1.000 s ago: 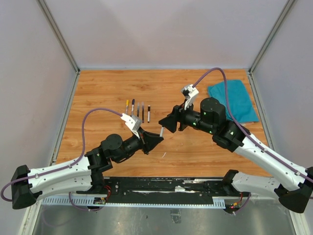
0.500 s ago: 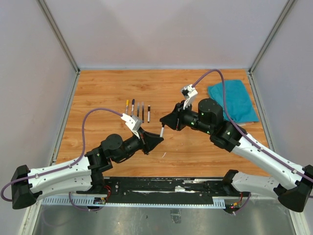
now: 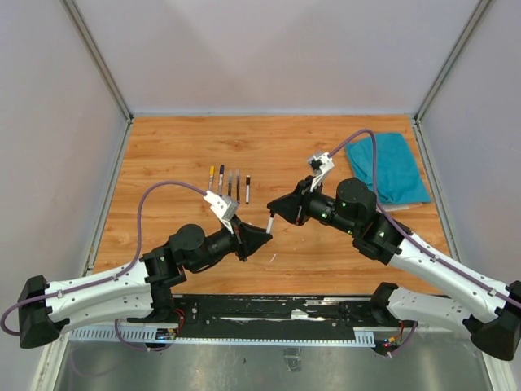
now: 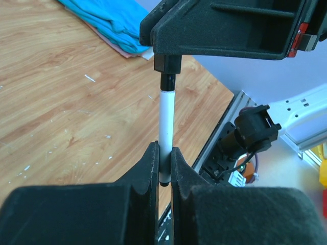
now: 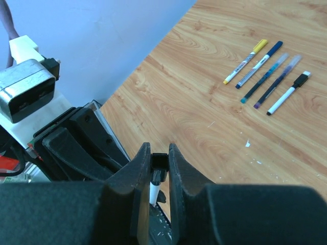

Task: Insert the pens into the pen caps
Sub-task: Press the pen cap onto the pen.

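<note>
My left gripper point(image 4: 163, 153) is shut on the lower end of a white-barrelled pen point(image 4: 165, 127), held above the table between the two arms point(image 3: 269, 221). A black pen cap point(image 4: 167, 64) sits at the pen's far end, in line with the barrel. My right gripper point(image 5: 159, 150) is shut on that cap point(image 5: 160, 161), with the white barrel point(image 5: 153, 193) showing below it. In the top view the two grippers meet tip to tip, left gripper point(image 3: 262, 234) and right gripper point(image 3: 274, 209). Several capped pens point(image 3: 229, 182) lie in a row on the wood behind them, one with a yellow end point(image 5: 246, 61).
A teal cloth point(image 3: 388, 167) lies at the table's right rear. Small pale scraps point(image 3: 273, 257) dot the wood near the front. Grey walls enclose the table on three sides, and a black rail point(image 3: 269, 308) runs along the near edge.
The right gripper's jaws have closed onto the black cap at the pen's tip. The right arm has shifted slightly nearer. The left gripper keeps its hold on the pen.
</note>
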Tool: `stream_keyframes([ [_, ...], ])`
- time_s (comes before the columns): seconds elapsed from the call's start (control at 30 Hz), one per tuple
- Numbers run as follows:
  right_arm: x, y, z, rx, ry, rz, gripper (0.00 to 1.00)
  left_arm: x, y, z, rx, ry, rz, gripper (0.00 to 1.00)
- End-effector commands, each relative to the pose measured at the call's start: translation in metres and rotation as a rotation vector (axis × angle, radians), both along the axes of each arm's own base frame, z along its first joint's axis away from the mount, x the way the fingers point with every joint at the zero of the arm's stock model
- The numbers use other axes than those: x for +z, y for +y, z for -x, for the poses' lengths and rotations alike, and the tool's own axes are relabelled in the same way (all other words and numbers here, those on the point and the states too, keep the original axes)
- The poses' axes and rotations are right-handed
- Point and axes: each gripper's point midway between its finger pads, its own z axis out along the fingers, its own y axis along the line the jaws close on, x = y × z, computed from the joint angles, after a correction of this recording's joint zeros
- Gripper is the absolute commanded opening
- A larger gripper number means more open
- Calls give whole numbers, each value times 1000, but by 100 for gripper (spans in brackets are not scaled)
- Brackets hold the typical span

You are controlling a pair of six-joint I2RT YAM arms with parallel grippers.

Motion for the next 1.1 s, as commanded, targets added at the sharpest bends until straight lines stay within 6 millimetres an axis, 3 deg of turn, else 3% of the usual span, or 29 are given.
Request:
stream_keyframes([
  [0.0, -43, 8, 39, 119, 112, 60, 1, 90, 8, -1, 26, -131, 273, 0],
  [0.43, -90, 6, 81, 149, 234, 117, 1, 131, 10, 3, 9, -197, 347, 1],
  [0.7, -122, -7, 95, 145, 278, 181, 0, 142, 16, 4, 19, -209, 386, 1],
  [1.07, -164, -10, 124, 137, 321, 242, 1, 158, 15, 7, 5, -230, 423, 1],
])
